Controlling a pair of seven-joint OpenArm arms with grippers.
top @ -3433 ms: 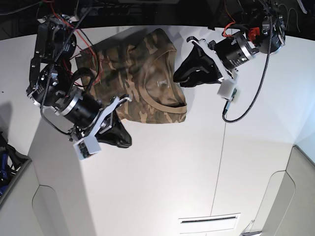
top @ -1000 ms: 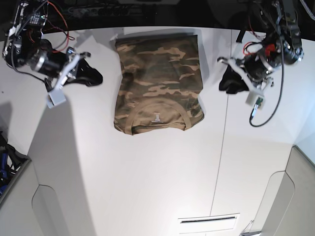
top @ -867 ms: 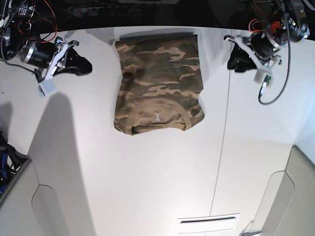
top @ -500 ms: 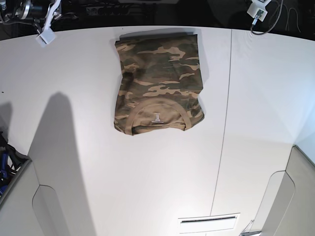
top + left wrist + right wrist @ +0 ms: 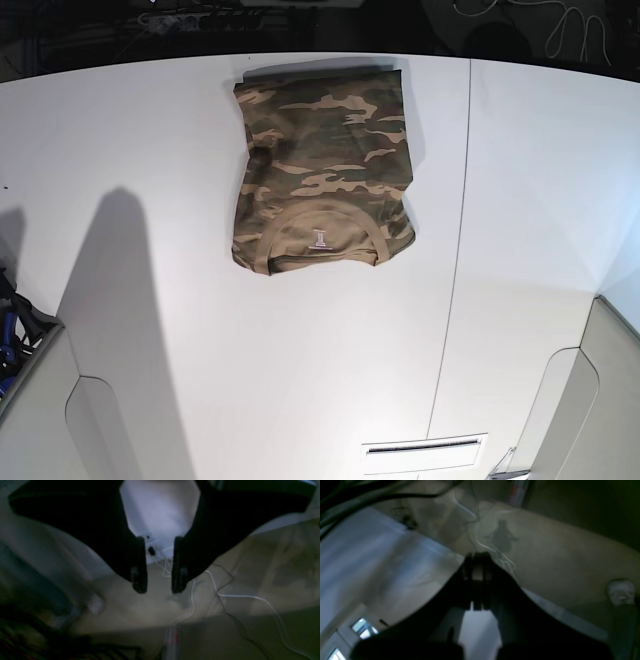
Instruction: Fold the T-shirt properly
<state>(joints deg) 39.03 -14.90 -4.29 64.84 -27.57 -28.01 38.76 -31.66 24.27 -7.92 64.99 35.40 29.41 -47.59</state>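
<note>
The camouflage T-shirt [image 5: 325, 165] lies folded into a flat rectangle on the white table [image 5: 250, 360], at the back centre in the base view. Its tan collar [image 5: 325, 222] and white neck label [image 5: 319, 238] face the near edge of the fold. Neither arm shows in the base view. In the left wrist view, my left gripper [image 5: 159, 586] is slightly open and empty, over a floor with cables. In the right wrist view, my right gripper [image 5: 477, 558] has its fingertips together and holds nothing. The shirt shows in neither wrist view.
A thin seam [image 5: 455, 250] runs down the table right of the shirt. A narrow slot [image 5: 425, 447] lies near the front edge. White and dark cables [image 5: 225, 595] lie on the floor behind the table. A grey panel [image 5: 610, 400] stands at the lower right.
Both arms have drawn back over the table's far edge and left the base view. The folded shirt has not moved.
</note>
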